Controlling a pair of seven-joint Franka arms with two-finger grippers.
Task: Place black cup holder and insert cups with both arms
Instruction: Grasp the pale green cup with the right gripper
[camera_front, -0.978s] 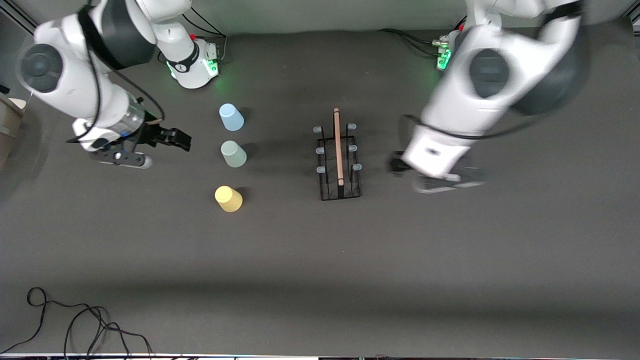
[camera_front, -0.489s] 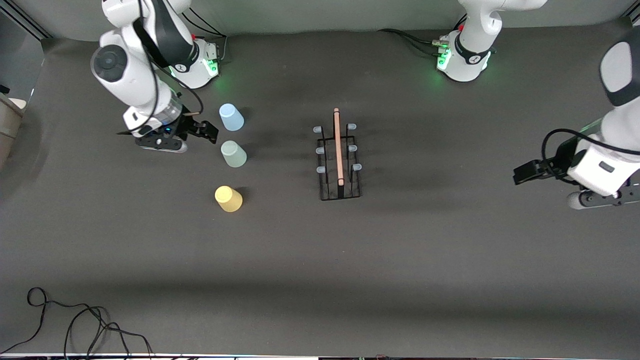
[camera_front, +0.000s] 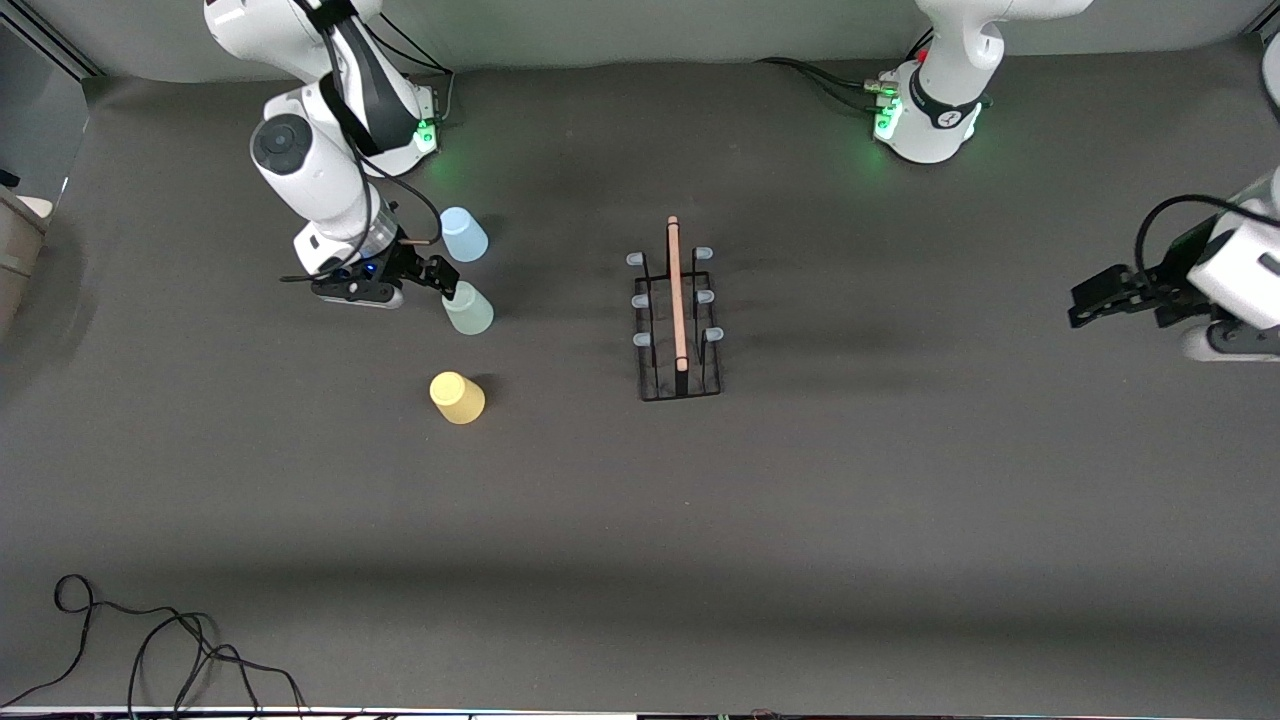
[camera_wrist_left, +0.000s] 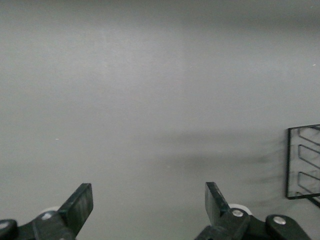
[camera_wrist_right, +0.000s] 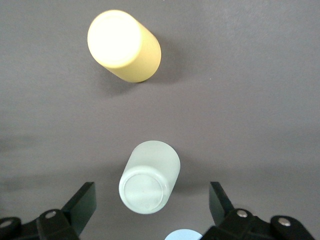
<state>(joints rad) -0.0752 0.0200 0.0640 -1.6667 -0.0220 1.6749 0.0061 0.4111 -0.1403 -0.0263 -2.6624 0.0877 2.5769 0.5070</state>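
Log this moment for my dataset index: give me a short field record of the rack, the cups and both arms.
rack: black cup holder upright mid-table, no cups on it
cups: blue cup, green cup, yellow cup, upside down in a row toward the right arm's end
right end effector: open, over the green cup
left end effector: open, over bare table at the left arm's end
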